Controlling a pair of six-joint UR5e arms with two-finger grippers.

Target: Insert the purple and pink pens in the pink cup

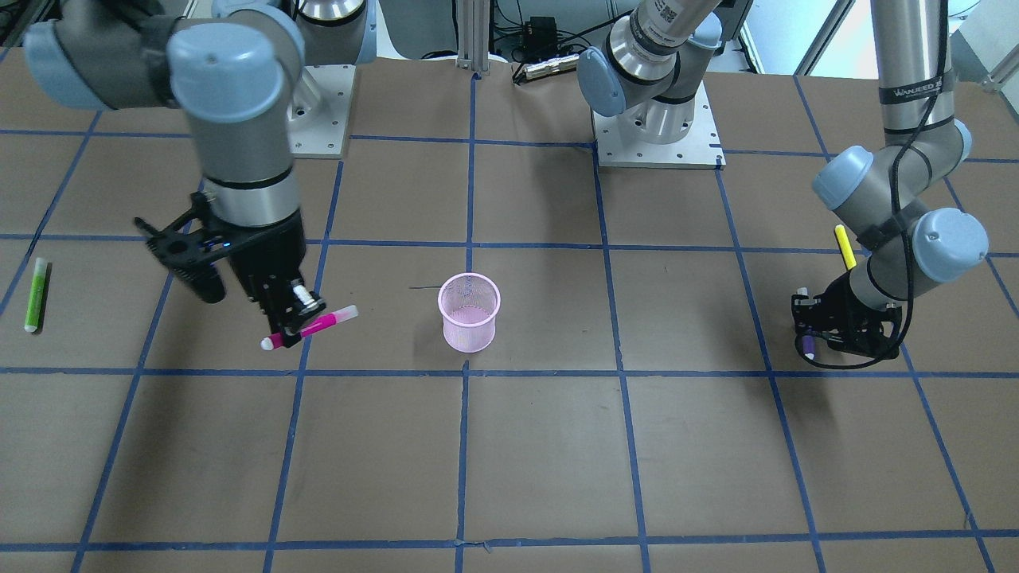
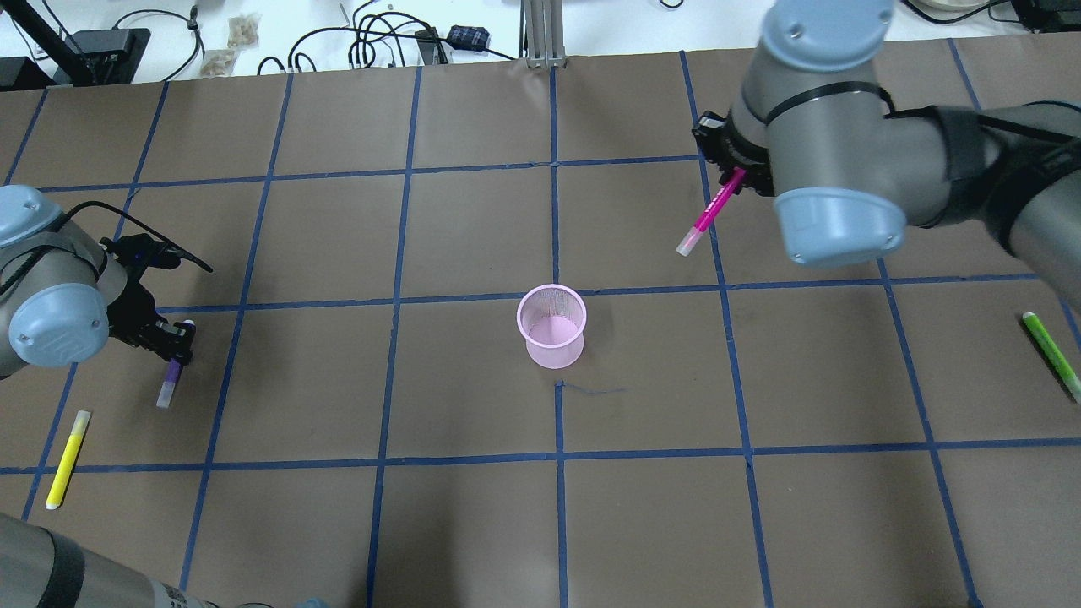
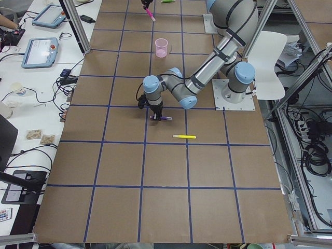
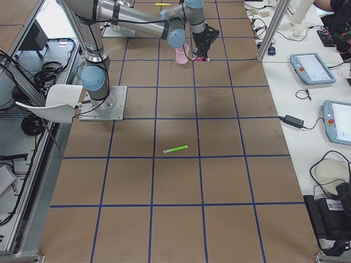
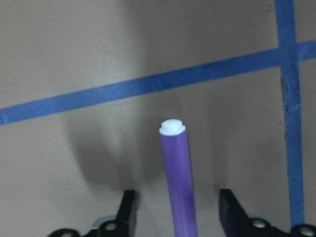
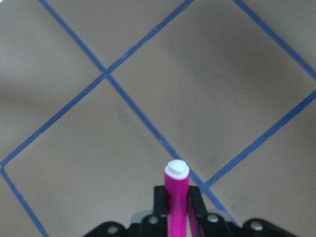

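purple pen (image 5: 178,187) cut off by wrist view's bottom edge, rear of pink pen (image 6: 176,185) hidden inside right gripper (image 6: 177,197)

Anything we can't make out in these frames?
Purple pen: back end cut off by left wrist view's bottom edge; under left pincer overhead.
Yellow pen: lower part behind left arm, front view.
Green pen: tiny, at top edge, left side view.

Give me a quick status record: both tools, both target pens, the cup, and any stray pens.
right tool: shut on pink pen, held clear of the table
left tool: open, fingers either side of purple pen, gaps visible
pink cup: upright, empty, mid-table
other pens: yellow pen and green pen lying on table
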